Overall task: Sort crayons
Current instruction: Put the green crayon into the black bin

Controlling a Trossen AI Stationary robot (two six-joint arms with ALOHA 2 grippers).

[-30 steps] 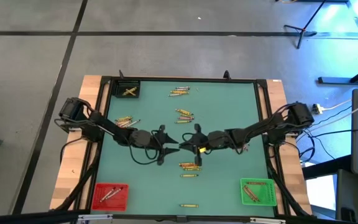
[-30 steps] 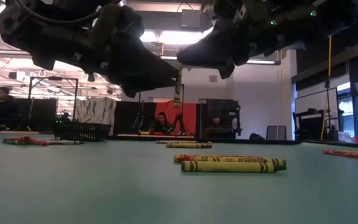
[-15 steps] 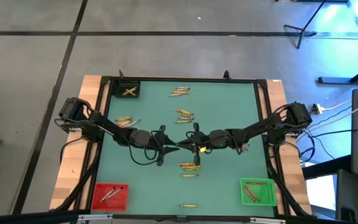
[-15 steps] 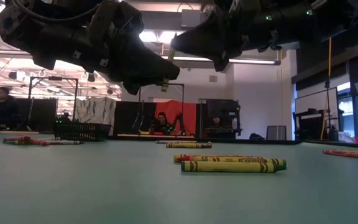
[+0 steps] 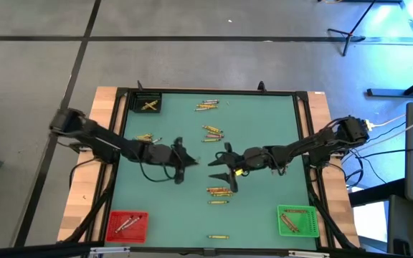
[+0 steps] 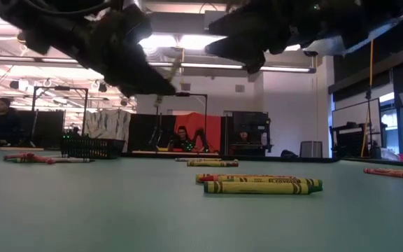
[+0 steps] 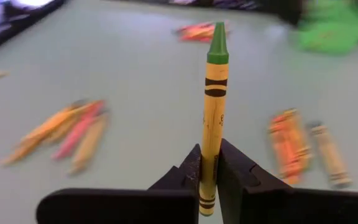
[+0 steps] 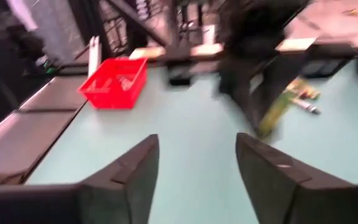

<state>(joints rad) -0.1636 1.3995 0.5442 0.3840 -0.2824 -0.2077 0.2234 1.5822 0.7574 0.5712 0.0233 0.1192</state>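
two grippers hang over mid-desk (image 5: 264, 122). the left gripper (image 7: 207, 180) is clamped tight on a green-tipped crayon (image 7: 212, 112), which stands straight out past its fingers. the right gripper (image 8: 197, 163) faces it, jaws spread wide and holding nothing. loose crayons (image 6: 261, 185) lie scattered below, with the red bin (image 8: 114, 82) at the near-left corner.

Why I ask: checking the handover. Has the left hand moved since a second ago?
Yes. In the high view the left hand, shut on a crayon, has drawn back toward the table's left edge, away from the right hand.
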